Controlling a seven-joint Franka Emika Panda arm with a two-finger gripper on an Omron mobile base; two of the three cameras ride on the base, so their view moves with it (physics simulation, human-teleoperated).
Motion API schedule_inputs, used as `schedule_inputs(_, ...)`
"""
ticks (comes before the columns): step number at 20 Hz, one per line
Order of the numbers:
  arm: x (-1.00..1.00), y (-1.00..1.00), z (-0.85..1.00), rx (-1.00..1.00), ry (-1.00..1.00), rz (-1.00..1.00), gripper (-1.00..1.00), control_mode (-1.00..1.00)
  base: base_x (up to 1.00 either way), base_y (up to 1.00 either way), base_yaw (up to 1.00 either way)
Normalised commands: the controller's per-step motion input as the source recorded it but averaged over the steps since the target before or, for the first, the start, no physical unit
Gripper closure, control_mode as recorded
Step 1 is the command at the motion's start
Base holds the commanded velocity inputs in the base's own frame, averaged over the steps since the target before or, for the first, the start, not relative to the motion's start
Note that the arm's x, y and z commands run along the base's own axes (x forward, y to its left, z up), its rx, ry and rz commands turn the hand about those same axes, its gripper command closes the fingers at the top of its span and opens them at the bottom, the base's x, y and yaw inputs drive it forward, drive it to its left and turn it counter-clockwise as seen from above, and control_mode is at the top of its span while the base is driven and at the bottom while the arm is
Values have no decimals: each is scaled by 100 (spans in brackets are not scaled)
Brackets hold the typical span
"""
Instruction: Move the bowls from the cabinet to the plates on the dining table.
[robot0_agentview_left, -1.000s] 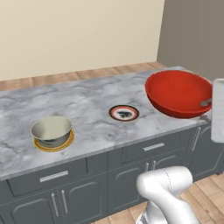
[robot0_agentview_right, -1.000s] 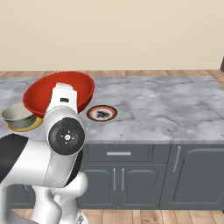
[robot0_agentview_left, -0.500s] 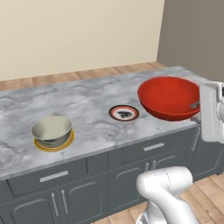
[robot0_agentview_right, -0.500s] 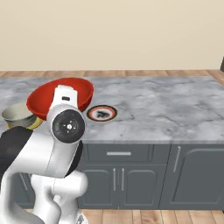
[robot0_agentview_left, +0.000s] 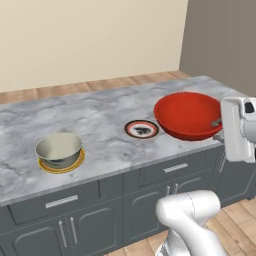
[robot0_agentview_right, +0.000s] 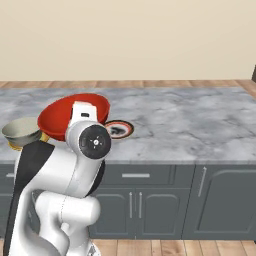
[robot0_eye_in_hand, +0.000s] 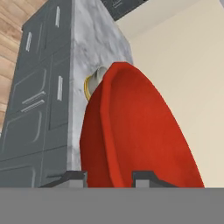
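My gripper is shut on the right rim of the red bowl, holding it slightly tilted over the dining table, just right of the dark red rimmed plate. In the hand view the red bowl rises between the fingertips of the gripper. The cream bowl sits on the yellow-gold plate at the left. From the right base, my arm covers part of the red bowl, with the red rimmed plate and cream bowl beside it. The cabinet is in view.
Dark grey drawers and doors run under the marble top, with its front edge close to the bowl. A beige wall stands beyond the table, over a wooden floor. The hand view looks past the bowl to the cream bowl and table.
The hand and the red bowl have moved left across the table, closer to the dark red rimmed plate. The cream bowl and both plates have stayed put.
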Motion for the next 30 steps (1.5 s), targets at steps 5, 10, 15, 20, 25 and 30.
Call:
schedule_inputs(5,19,1,-37,0,-10,3,100,-100,0,0,0)
schedule_inputs(10,15,4,-35,0,-10,1,100,-100,0,0,0)
schedule_inputs(15,19,6,-27,0,-3,0,100,-100,0,0,0)
schedule_inputs(20,23,10,-19,0,0,0,100,-100,0,0,0)
schedule_inputs(25,32,6,-15,0,0,0,100,-100,0,0,0)
schedule_inputs(30,38,3,-16,0,-2,0,100,-100,0,0,0)
